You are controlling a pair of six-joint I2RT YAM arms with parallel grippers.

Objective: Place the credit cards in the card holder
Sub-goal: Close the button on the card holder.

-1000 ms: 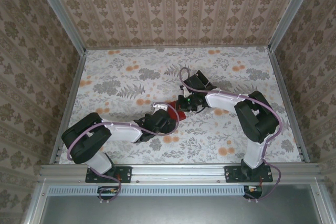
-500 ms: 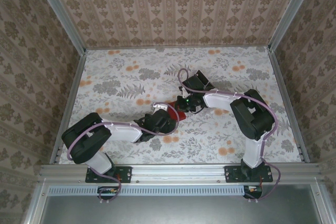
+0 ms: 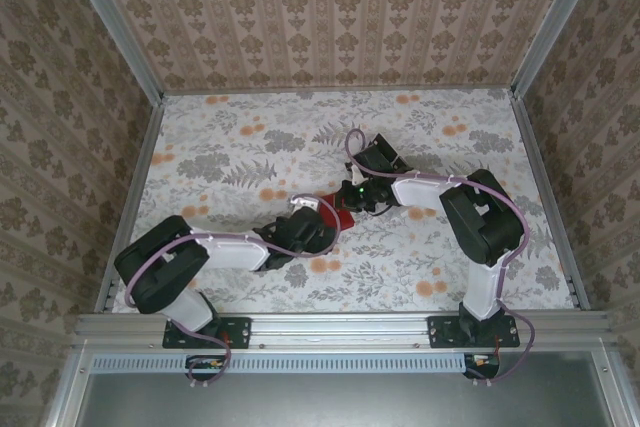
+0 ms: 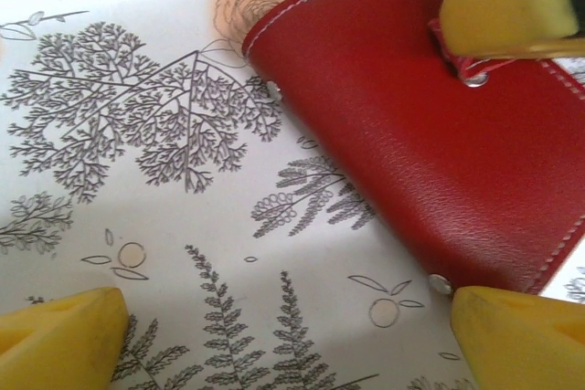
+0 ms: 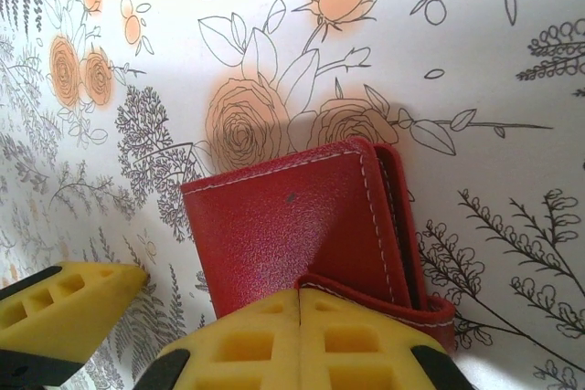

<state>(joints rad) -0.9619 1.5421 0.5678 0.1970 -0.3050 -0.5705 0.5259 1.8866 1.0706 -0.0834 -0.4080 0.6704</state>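
The card holder, a red leather-like wallet with white stitching, lies closed on the flowered table near its middle. My right gripper is shut on its snap tab at the near edge of the wallet. My left gripper stands open low over the table, with one yellow fingertip at the corner of the card holder and the other well to the left on bare cloth. In the top view both grippers, left and right, meet at the wallet. The credit cards are out of view.
The table is covered with a flower-printed cloth and boxed in by wallpapered walls with metal rails at the left, right and back. Open cloth lies to the far left and at the far right.
The right arm's elbow has shifted slightly left and back. Both grippers and the card holder have stayed where they were.
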